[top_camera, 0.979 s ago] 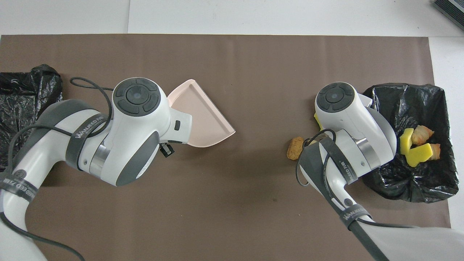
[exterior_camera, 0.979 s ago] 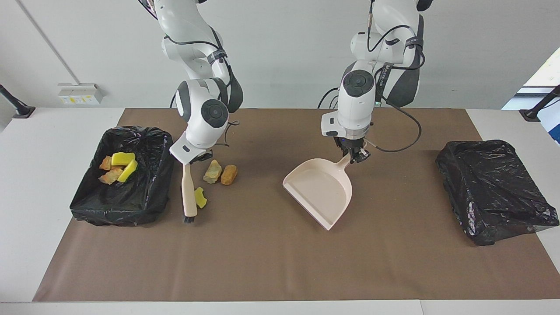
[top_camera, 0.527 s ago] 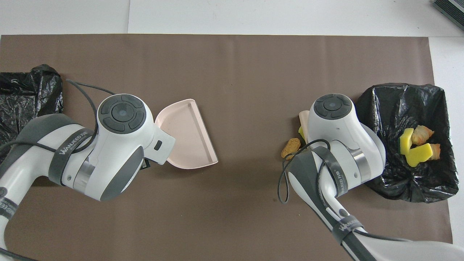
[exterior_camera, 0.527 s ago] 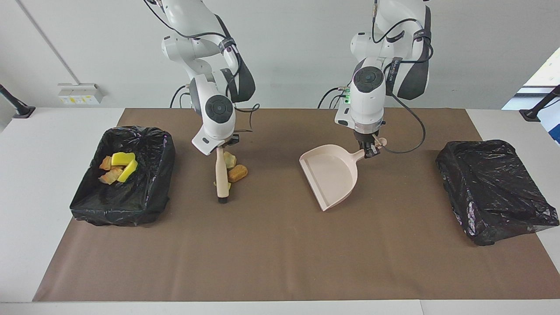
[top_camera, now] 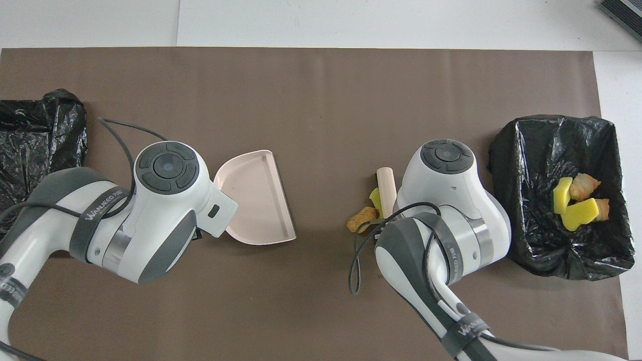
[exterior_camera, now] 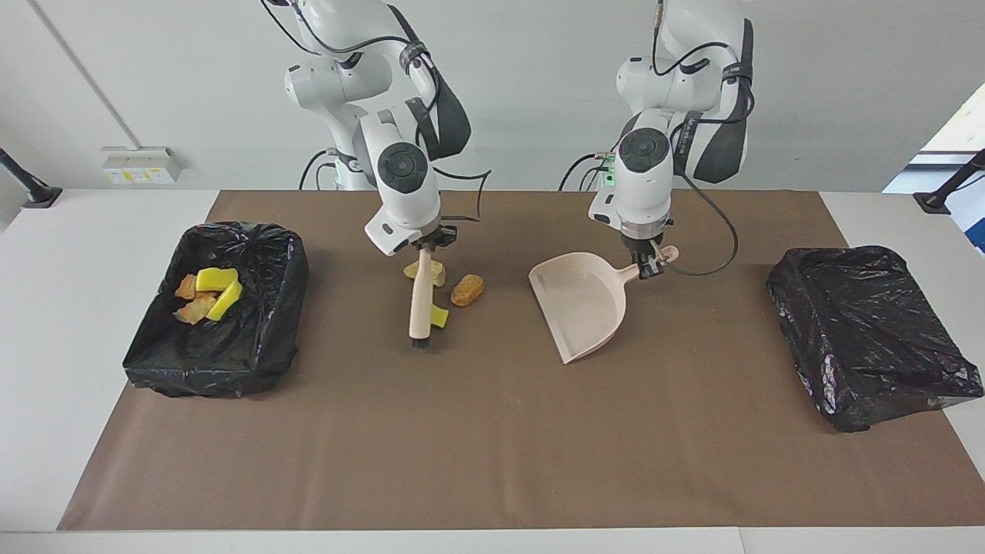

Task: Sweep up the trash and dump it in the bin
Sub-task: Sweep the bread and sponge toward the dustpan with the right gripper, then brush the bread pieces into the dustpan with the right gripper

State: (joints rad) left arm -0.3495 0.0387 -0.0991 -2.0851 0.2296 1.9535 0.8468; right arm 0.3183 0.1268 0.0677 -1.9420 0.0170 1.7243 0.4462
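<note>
My right gripper (exterior_camera: 424,245) is shut on the handle of the beige brush (exterior_camera: 420,296), whose dark bristles touch the mat. Three loose trash scraps lie beside the brush on the dustpan's side: a pale yellowish chunk (exterior_camera: 428,271), a golden-brown piece (exterior_camera: 467,290) and a yellow sponge bit (exterior_camera: 439,315) against the brush. My left gripper (exterior_camera: 649,264) is shut on the handle of the beige dustpan (exterior_camera: 582,304), whose open mouth faces the scraps. From overhead I see the dustpan (top_camera: 258,198), the brush tip (top_camera: 386,181), the sponge bit (top_camera: 374,196) and the brown piece (top_camera: 362,220); both grippers are hidden under their wrists.
A black-lined bin (exterior_camera: 258,346) at the right arm's end holds several yellow and brown scraps (exterior_camera: 206,295); overhead it shows as the bin (top_camera: 551,125). Another black-bagged bin (exterior_camera: 869,331) sits at the left arm's end. A brown mat (exterior_camera: 492,446) covers the table.
My right arm has swept the brush and the three loose scraps away from the filled bin toward the dustpan. My left arm has drawn the dustpan nearer the robots and turned its mouth toward the scraps.
</note>
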